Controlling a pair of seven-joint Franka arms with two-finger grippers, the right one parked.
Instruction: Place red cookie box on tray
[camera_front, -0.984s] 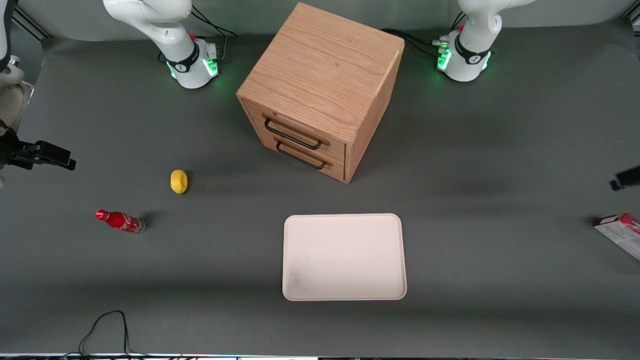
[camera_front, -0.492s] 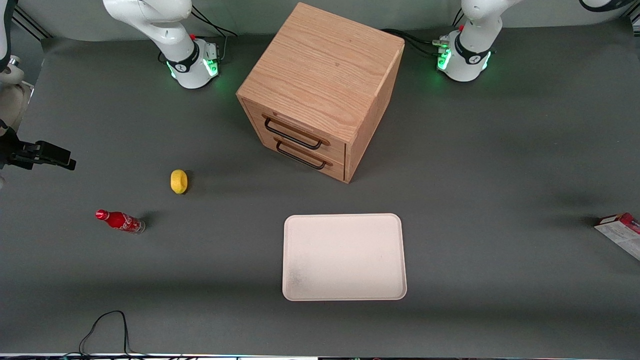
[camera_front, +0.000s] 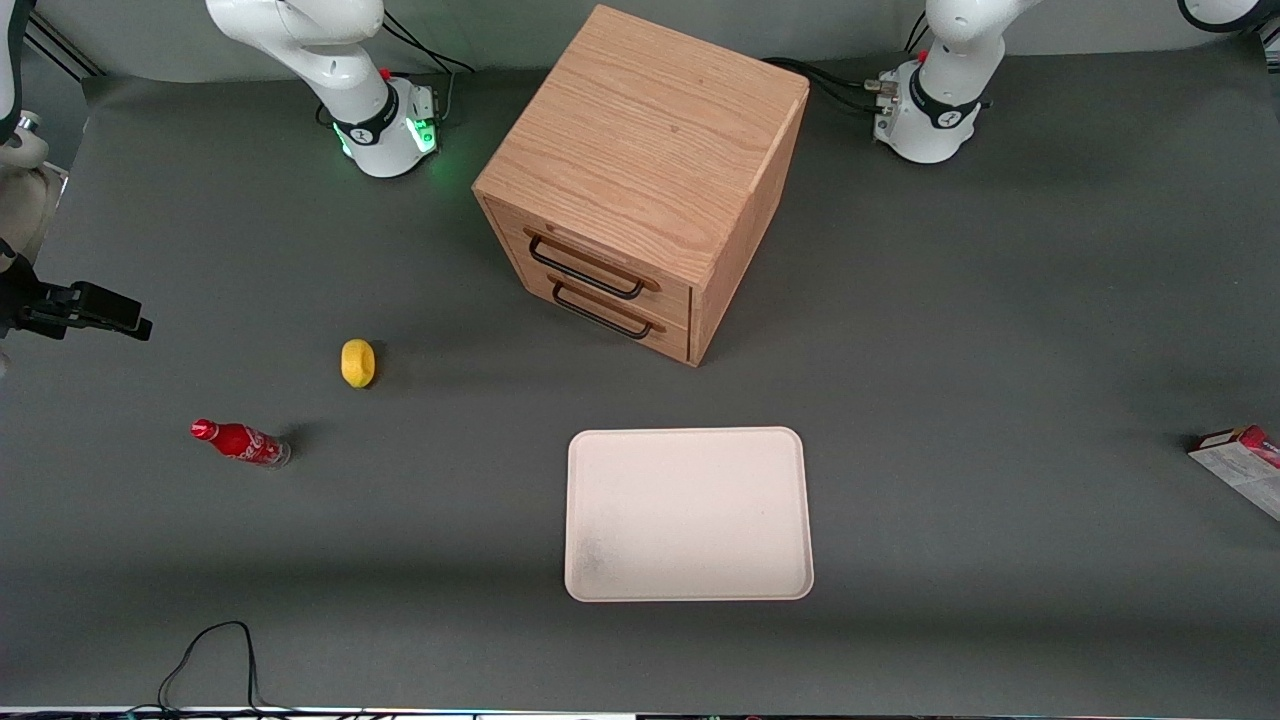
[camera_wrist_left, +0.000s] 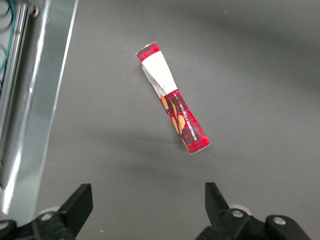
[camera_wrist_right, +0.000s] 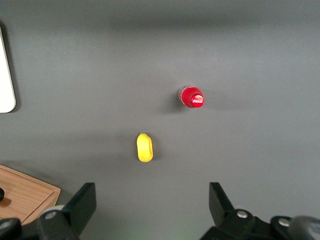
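Observation:
The red cookie box (camera_front: 1238, 452) lies flat on the grey table at the working arm's end, partly cut off by the front view's edge. The wrist view shows its full length (camera_wrist_left: 172, 97): red tartan ends and a white panel, lying at a slant. My gripper (camera_wrist_left: 147, 205) hovers well above the table, open, with only bare table between its fingers (camera_wrist_left: 80, 205). The box is apart from the fingertips and not between them. In the front view the gripper is out of frame. The cream-white tray (camera_front: 688, 515) sits in the middle of the table, near the front camera, with nothing on it.
A wooden drawer cabinet (camera_front: 640, 180) stands farther from the camera than the tray. A yellow fruit (camera_front: 357, 362) and a small red cola bottle (camera_front: 240, 442) lie toward the parked arm's end. A metal rail (camera_wrist_left: 30, 100) runs along the table edge near the box.
One second ago a dark gripper tip showed at the front view's edge above the box; it has since moved out of that view. The working arm's green base light is off.

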